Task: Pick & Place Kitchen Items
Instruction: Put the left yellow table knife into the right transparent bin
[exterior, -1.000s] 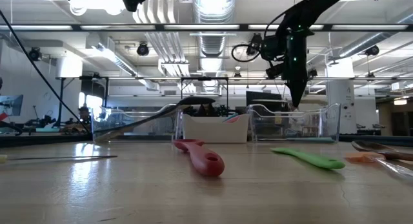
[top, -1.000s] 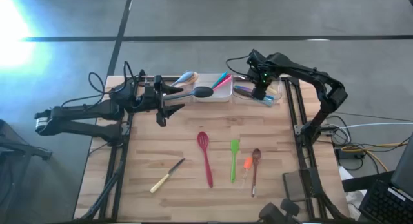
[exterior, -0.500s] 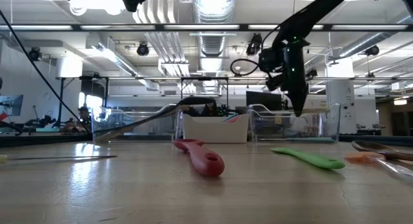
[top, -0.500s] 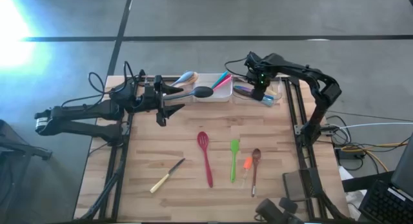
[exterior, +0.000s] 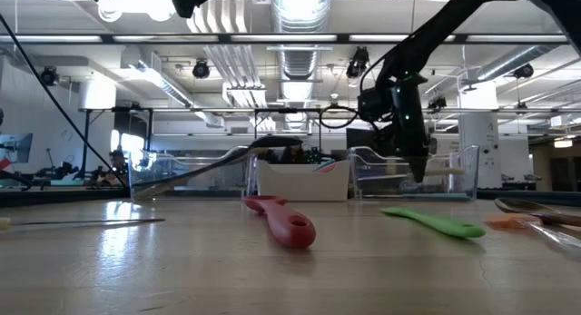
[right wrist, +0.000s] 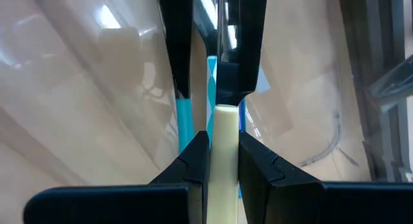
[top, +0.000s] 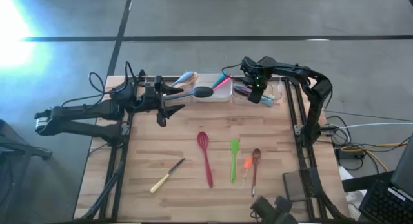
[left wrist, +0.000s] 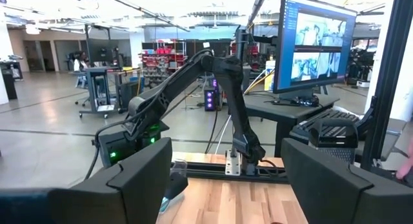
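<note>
My right gripper [top: 256, 93] points down into the right clear tray [top: 274, 95], shut on a knife with a cream handle and a dark blade [right wrist: 231, 56]. A teal utensil [right wrist: 184, 124] lies in that tray beneath it. A black ladle [top: 193, 93] leans with its bowl end on the white tray's rim [top: 219, 97]. On the table lie a red slotted spatula [top: 205, 156], a green spatula [top: 233, 159], a brown spoon [top: 255, 169] and a wooden-handled knife [top: 168, 174]. My left gripper [top: 171, 99] waits open, high above the ladle's handle. My right gripper pinches the knife's cream handle [right wrist: 224, 130] between its two fingers [right wrist: 193, 161]. The fingers come from above, pointing down, and the knife lies roughly level across them with its dark blade out to one side. Whether the blade tip touches the tray, I cannot tell.
A second clear tray [top: 182, 79] at the far left holds a blue and yellow item. Pink and teal utensils stick out of the white tray. An orange item [top: 247, 164] lies between the green spatula and the spoon. Bare wood shows at the near left.
My right gripper has sunk down into the right clear tray with the knife, drifting slightly toward the table's left, and stays shut on it.
</note>
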{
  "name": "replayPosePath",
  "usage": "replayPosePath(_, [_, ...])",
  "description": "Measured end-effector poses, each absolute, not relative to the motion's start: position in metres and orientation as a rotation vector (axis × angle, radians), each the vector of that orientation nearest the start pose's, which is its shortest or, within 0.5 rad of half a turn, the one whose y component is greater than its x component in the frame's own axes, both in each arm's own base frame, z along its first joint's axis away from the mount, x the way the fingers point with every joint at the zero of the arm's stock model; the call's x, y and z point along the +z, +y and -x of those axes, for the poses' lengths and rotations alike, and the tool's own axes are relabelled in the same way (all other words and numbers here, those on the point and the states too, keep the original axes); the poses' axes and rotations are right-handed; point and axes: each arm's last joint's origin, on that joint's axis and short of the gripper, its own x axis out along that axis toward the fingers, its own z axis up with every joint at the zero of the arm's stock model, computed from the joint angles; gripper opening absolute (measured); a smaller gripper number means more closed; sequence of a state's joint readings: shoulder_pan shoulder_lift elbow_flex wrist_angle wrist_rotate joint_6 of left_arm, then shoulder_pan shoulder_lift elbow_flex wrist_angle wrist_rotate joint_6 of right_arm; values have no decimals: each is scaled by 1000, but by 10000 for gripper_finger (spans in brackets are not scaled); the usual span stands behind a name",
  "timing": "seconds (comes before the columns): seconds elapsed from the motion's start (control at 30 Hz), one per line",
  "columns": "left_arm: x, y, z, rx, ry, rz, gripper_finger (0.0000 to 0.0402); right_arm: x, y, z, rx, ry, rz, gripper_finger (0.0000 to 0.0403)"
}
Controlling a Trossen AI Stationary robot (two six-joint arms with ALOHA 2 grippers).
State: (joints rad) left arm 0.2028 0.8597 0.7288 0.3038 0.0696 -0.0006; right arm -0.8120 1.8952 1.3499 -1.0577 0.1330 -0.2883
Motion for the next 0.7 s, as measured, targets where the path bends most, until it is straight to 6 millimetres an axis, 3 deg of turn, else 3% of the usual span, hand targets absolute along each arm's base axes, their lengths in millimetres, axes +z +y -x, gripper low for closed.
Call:
replayPosePath(0.47, [347, 37, -190, 133, -162, -22, 296, 154, -258, -238, -446, 1658, -367, 39])
replayPosePath(0.6, [347, 37, -190, 133, -162, -22, 296, 158, -258, -238, -460, 1642, -353, 41])
replayPosePath(0.7, [347, 37, -190, 133, -162, -22, 296, 166, -258, -237, -500, 1621, -325, 77])
